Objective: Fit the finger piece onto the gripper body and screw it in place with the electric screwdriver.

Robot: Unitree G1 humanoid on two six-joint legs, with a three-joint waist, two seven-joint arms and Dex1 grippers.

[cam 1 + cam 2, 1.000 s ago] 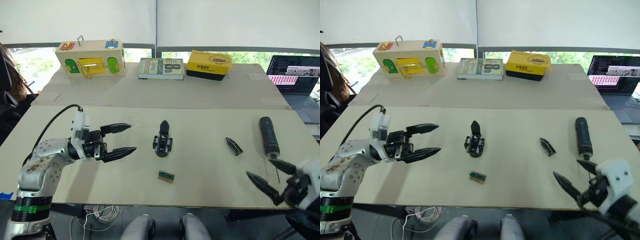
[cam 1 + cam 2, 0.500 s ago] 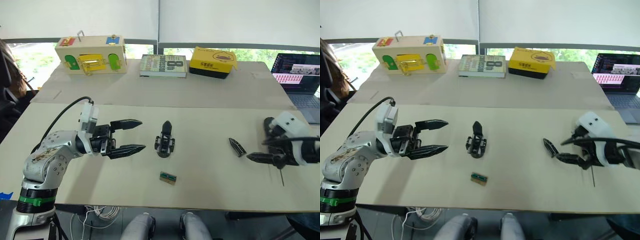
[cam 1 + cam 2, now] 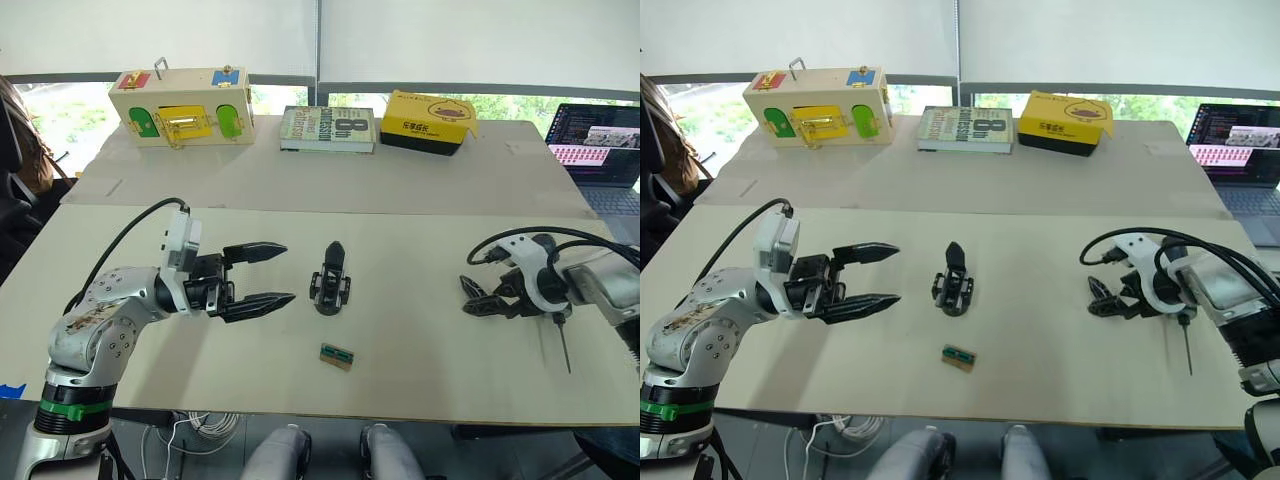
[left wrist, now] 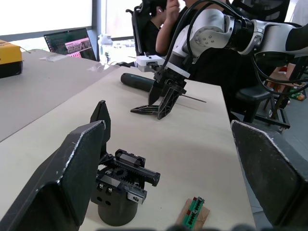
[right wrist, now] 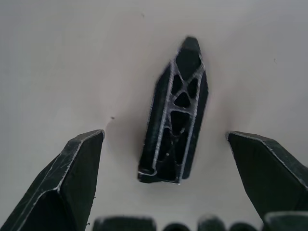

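The finger piece lies flat on the table at the right, and my right gripper hangs open just over it with one finger on each side, not touching it. The gripper body stands upright at the table's middle. My left gripper is open a short way to its left, pointing at it with nothing between its fingers. The electric screwdriver lies behind my right arm; its thin metal bit sticks out toward the front edge.
A small green-and-tan block lies near the front edge. Along the back stand a wooden latch box, a book and a yellow box. A laptop sits far right. A person sits beyond the table.
My right gripper has come down, back and left from the front right corner, past the screwdriver, and now sits over the finger piece. My left gripper has crept slightly toward the gripper body.
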